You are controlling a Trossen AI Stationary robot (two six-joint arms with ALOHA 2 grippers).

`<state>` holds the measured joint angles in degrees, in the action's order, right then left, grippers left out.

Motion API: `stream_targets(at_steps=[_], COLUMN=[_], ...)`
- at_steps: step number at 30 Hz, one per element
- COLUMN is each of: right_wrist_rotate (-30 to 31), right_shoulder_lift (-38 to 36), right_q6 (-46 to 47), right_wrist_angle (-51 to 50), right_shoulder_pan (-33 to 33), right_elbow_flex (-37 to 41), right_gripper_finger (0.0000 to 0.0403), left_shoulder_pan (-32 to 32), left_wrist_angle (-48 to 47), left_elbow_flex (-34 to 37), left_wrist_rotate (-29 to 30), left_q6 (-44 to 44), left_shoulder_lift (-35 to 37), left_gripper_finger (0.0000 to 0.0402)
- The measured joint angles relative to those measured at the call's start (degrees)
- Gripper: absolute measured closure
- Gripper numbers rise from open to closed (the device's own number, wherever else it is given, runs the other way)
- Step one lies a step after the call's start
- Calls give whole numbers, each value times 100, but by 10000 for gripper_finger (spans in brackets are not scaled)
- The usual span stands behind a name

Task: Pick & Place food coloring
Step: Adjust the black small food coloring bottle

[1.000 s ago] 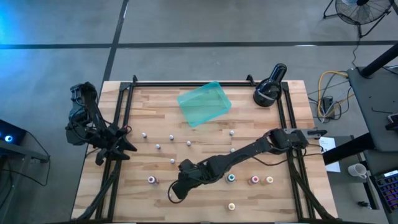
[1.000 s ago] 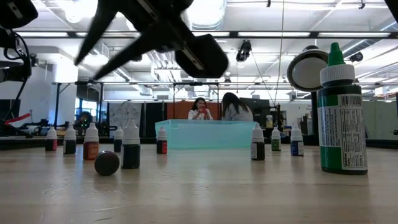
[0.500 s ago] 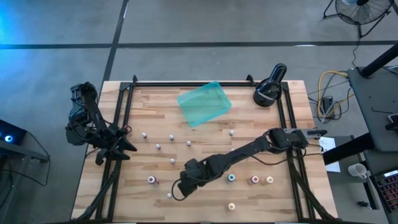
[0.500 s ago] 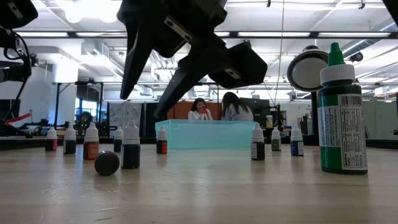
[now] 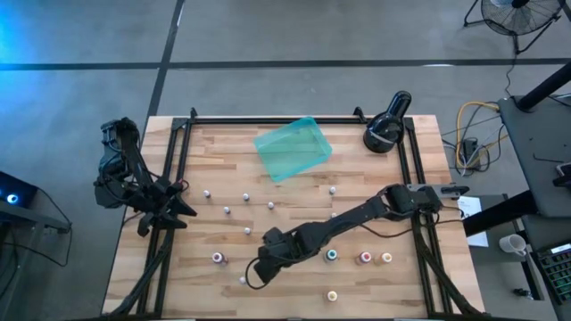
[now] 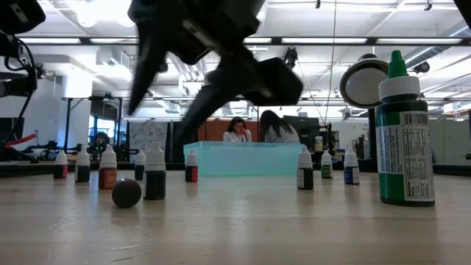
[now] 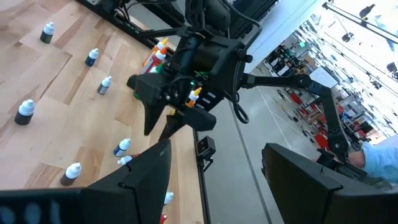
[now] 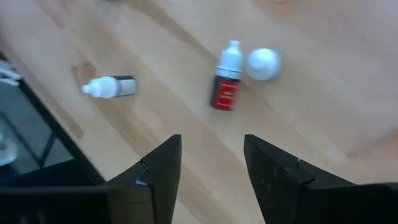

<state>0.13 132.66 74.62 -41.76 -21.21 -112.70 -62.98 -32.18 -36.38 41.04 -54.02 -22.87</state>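
Several small white-capped food coloring bottles (image 5: pixel 246 195) stand scattered on the wooden table (image 5: pixel 357 160). My right gripper (image 5: pixel 253 275) hangs open over the table's near left part, fingers slanting down, with nothing between them (image 8: pixel 212 142). Just beyond its fingers lie a red bottle (image 8: pixel 225 81) and a dark bottle (image 8: pixel 111 87) on their sides, beside a white cap (image 8: pixel 264 64). One small bottle (image 5: pixel 243 279) shows right beside the gripper. My left gripper (image 5: pixel 183 209) waits open at the table's left edge.
A teal tray (image 5: pixel 293 149) rests at the far middle, a black round lamp-like device (image 5: pixel 385 125) at the far right. More bottles stand near the right front (image 5: pixel 364 258). A large green bottle (image 6: pixel 401 140) stands close to the low camera. People sit beyond the table.
My right gripper has opened: its fingers were close together and now stand apart. It has also tipped to point more steeply down, staying over the same near-left spot. A small bottle beside its tip has come into sight.
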Motion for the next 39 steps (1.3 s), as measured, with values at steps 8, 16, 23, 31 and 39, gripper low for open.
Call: stream_targets(at_steps=[8, 16, 23, 31, 39], right_wrist_rotate=[-140, 685, 798, 741, 737], right_shoulder_lift=[266, 299, 414, 418, 425], right_q6=[-115, -535, -602, -587, -539], right_wrist_angle=[781, 300, 352, 299, 302], right_shoulder_pan=[-59, -116, -85, -71, 157], right_elbow_flex=[-43, -44, -36, 3, 12], right_gripper_finger=[236, 237, 237, 237, 237], left_shoulder_pan=[-2, 0, -1, 0, 0], left_wrist_angle=[-13, -13, -4, 4, 4], left_elbow_flex=[0, 0, 0, 0, 0], left_wrist_rotate=[7, 16, 17, 17, 17], left_q6=[0, 1, 1, 1, 0], left_shoulder_lift=[2, 2, -1, 2, 2], left_gripper_finger=[177, 177, 177, 177, 177])
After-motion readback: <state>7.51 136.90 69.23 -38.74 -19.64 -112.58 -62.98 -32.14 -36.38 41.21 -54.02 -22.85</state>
